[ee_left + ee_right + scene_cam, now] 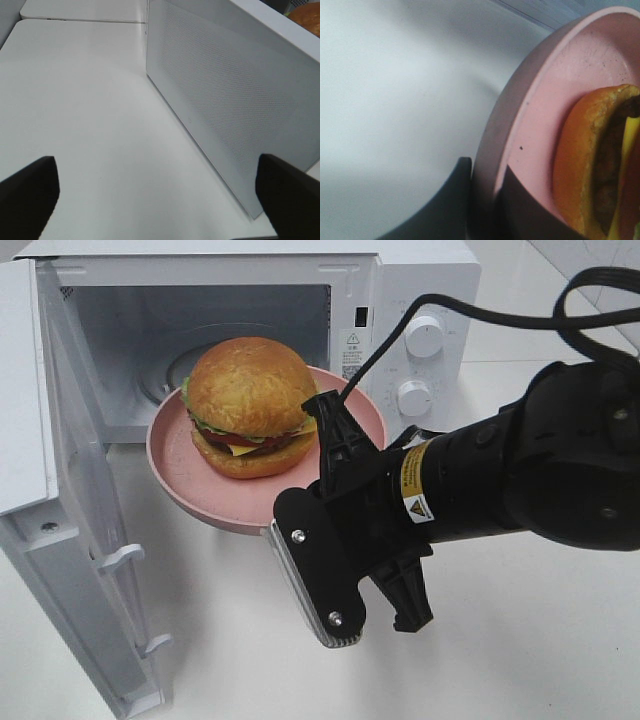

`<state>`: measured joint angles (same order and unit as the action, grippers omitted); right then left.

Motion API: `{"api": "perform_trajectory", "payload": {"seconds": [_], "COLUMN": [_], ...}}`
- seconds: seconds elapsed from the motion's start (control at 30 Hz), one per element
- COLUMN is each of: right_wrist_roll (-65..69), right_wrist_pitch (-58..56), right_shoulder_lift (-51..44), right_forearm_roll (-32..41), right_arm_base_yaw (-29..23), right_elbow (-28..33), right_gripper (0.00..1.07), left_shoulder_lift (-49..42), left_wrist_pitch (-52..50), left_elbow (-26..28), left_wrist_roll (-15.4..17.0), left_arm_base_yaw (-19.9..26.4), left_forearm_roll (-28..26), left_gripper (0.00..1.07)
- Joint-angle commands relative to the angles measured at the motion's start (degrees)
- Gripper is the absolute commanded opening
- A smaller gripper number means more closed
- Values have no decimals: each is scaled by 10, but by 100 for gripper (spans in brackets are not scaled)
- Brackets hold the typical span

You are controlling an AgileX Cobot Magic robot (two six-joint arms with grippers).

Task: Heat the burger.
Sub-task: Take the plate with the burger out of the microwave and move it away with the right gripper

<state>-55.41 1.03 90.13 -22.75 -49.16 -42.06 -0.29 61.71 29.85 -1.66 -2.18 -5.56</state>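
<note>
In the exterior high view a fist-sized burger (250, 405) with a glossy golden-brown bun, green lettuce, red tomato, yellow cheese and a dark patty sits on a round pink plate (195, 480) near the centre of the frame. The plate is held up just in front of the open mouth of a white microwave oven (420, 300), which fills the upper part of the frame; its white door (75, 570) hangs open down the left edge. Two round white knobs (424, 337) sit one above the other on the oven's panel, upper right of the plate.

The black right gripper (335, 435) reaches in from the right of the frame and is pinched onto the plate's rim on its right side. The right wrist view confirms it: one dark finger (445, 200) lies under the rim and the other on top, inside the plate, with the burger's lower bun just beside it.

In the left wrist view the left gripper (157, 200) has its two black fingertips (30, 192) spread wide at the bottom corners, holding nothing, above a white tabletop (85, 115) beside the perforated outer face of the oven door.
</note>
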Motion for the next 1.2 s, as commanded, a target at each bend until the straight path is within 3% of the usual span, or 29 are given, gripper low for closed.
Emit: {"api": "perform_trajectory", "payload": {"seconds": [0.03, 0.6, 1.2], "right_wrist_roll": [15, 19, 92], "right_wrist_pitch": [23, -43, -222], "right_shoulder_lift": [-29, -182, -308], "right_forearm_roll": [-6, -6, -15], "right_arm_base_yaw": [-5, -5, -5], "right_elbow": [6, 105, 107], "right_gripper": [0, 1, 1], "left_shoulder_lift": [-5, -5, -5], "left_wrist_pitch": [-3, -3, -3], "left_elbow": [-2, -2, -2], "left_wrist_roll": [3, 3, 3], "left_arm_base_yaw": [2, 2, 2], "left_forearm_roll": [0, 0, 0], "left_gripper": [100, 100, 100]}}
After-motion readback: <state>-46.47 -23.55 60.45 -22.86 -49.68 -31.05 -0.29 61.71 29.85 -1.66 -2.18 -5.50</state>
